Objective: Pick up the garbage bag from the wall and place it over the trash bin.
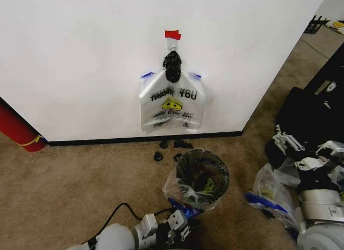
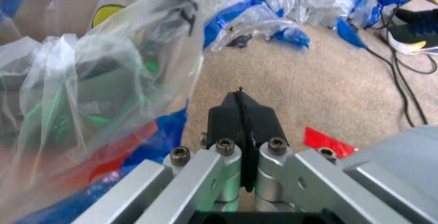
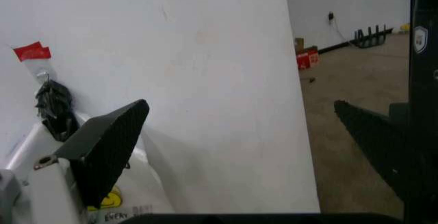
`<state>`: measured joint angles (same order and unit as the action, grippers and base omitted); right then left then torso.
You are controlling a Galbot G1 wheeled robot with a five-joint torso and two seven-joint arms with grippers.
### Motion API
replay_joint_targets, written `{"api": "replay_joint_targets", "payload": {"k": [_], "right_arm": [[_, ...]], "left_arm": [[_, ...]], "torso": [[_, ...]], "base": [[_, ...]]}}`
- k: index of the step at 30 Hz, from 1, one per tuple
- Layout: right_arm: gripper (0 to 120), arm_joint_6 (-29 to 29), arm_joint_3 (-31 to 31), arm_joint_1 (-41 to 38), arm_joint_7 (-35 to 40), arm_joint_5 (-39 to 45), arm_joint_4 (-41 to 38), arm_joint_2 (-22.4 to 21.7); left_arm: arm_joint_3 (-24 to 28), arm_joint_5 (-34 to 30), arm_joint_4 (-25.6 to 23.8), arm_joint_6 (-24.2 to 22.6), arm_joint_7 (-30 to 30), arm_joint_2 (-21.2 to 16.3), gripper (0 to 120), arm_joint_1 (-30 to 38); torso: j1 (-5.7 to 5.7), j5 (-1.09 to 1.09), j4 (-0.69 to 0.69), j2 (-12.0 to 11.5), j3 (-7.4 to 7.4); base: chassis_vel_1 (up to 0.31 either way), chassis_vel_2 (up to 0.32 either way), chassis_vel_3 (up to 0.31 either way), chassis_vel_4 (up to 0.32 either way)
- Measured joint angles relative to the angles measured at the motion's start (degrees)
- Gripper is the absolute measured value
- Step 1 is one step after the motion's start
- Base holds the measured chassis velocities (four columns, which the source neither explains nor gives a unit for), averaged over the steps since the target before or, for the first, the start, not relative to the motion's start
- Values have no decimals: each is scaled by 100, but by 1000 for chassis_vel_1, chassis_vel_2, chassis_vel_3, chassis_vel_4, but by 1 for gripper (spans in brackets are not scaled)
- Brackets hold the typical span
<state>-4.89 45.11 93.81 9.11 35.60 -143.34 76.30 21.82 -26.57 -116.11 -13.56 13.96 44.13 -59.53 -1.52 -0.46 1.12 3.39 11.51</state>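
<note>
The garbage bag (image 1: 172,102) hangs flat on the wall (image 1: 80,56), tied by a black knot under a red tape strip (image 1: 172,34); in the right wrist view the garbage bag (image 3: 140,193) shows low behind one finger. The trash bin (image 1: 202,177) stands on the carpet below it, with a clear plastic bag (image 2: 82,80) draped over its rim. My left gripper (image 1: 180,226) is low beside the bin, and in its wrist view my left gripper (image 2: 241,101) is shut with nothing visible in it. My right gripper (image 1: 287,142) is off to the right; the wrist view shows my right gripper (image 3: 239,105) wide open, facing the wall.
A red cylinder (image 1: 19,129) leans at the left by the baseboard. Small black scraps (image 1: 172,145) lie under the hanging bag. Clear bags with blue handles (image 1: 269,191) and a black case (image 1: 312,110) crowd the right. More bags (image 2: 287,8) and a shoe (image 2: 417,29) lie beyond.
</note>
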Motion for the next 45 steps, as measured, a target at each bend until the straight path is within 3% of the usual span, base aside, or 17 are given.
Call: {"api": "replay_joint_targets", "payload": {"k": [6,14,24,30,37,42,45], "right_arm": [[100,88,33,-27,-66,-84,4,-49],[100,164,55,-103,-69,-106,7,-136],[100,189,83,-116,-66,-79,10,-239],[100,189,97,-123,-69,-49,10,-261],[100,189,85,-107,-83,-57,10,-265],[100,192,55,-76,-96,-29,10,-260],[100,122,50,-73,-77,63,10,-304]], "left_arm": [[123,32,276,-18,-73,96,0,185],[-24,326,973,211,-136,445,0,152],[117,624,1781,150,-183,824,0,279],[64,646,2205,543,-80,1034,0,350],[-49,675,2074,676,64,1037,0,271],[-270,949,1500,752,376,711,0,-43],[-585,1045,899,693,473,404,0,-320]], "torso": [[0,2,-1,0,0],[0,0,-2,0,0],[0,0,-1,0,0],[0,0,-1,0,0],[0,0,-1,0,0],[0,0,-1,0,0],[0,0,-1,0,-1]], "base": [[0,0,0,0],[0,0,0,0],[0,0,0,0],[0,0,0,0],[0,0,0,0],[0,0,0,0],[0,0,0,0]]}}
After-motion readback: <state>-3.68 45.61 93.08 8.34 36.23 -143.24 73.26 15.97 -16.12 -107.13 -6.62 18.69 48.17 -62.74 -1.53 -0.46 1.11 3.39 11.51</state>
